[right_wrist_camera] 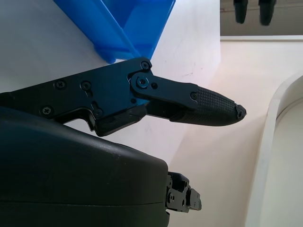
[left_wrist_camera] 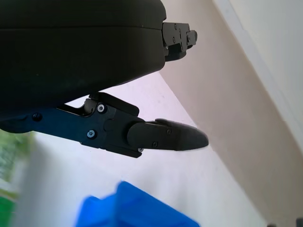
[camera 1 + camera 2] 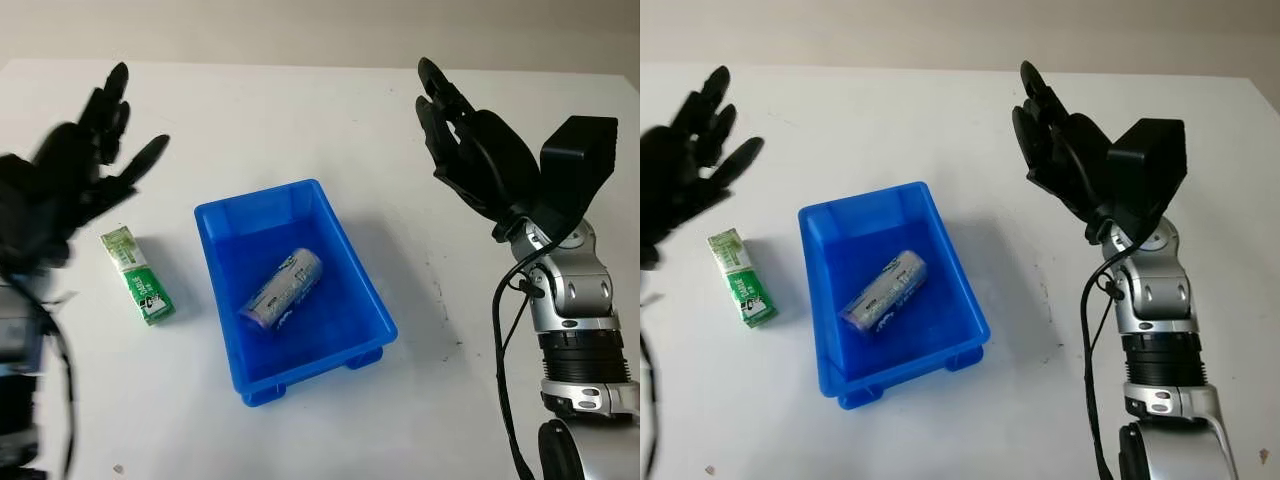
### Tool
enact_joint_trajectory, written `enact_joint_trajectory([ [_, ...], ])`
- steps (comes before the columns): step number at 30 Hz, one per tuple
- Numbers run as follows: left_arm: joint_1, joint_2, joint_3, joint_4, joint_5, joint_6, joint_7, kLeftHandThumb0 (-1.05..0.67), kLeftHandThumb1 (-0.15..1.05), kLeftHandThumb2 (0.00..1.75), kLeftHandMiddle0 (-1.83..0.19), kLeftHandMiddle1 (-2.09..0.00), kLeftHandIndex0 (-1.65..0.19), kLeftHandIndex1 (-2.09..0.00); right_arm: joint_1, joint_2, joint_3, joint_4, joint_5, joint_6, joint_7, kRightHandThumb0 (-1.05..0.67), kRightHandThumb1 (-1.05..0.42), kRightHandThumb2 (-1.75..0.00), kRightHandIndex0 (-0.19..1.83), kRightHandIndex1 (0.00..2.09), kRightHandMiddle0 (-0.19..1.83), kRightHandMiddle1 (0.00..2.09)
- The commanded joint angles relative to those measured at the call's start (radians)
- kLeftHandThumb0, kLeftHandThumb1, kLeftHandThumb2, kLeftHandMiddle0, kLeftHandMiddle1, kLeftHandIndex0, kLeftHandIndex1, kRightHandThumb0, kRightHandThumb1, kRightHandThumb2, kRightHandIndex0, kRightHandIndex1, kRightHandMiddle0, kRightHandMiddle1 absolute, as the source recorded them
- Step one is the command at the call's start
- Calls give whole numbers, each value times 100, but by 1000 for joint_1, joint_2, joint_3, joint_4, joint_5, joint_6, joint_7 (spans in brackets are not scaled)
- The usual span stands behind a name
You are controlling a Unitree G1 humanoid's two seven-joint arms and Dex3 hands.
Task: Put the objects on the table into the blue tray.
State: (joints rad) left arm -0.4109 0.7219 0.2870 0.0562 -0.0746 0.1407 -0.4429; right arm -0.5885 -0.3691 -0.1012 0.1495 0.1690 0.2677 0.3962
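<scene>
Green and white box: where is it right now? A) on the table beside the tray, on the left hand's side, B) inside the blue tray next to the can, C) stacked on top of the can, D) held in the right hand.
A. The green and white box lies on the white table outside the blue tray, below the open left hand; only the can is in the tray.
</scene>
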Motion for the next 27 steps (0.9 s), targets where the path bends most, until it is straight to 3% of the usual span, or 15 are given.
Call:
enact_joint_trajectory([
  [1,-17,99,11,-13,13,5,-58,-48,94,4,1,-7,3,-8,6,1,-13,-27,17,10,3,-74,-105,-68,-19,0,-19,0],
  [5,-12,233,2,-85,52,80,-144,-36,86,3,0,-6,1,-8,8,4,-18,-30,31,24,-5,-74,-105,-67,-19,0,-19,0],
  [7,8,303,-15,-119,115,86,-166,-40,83,3,1,-5,0,-7,7,4,-19,-30,36,27,-9,-74,-105,-66,-19,0,-19,0],
  [14,42,478,-105,-113,359,-156,-199,-29,83,5,3,-5,1,-6,2,1,-19,-20,42,27,-7,-74,-105,-67,-19,0,-19,0],
  [20,34,480,-132,3,445,-372,-127,-26,84,5,-4,-8,-7,-8,3,5,-18,-23,41,27,-15,-74,-105,-66,-19,0,-19,0],
  [27,-21,526,-273,107,643,-620,-88,-35,88,6,-5,-6,-4,-5,3,2,-23,-16,41,22,-14,-74,-105,-65,-19,0,-19,0],
])
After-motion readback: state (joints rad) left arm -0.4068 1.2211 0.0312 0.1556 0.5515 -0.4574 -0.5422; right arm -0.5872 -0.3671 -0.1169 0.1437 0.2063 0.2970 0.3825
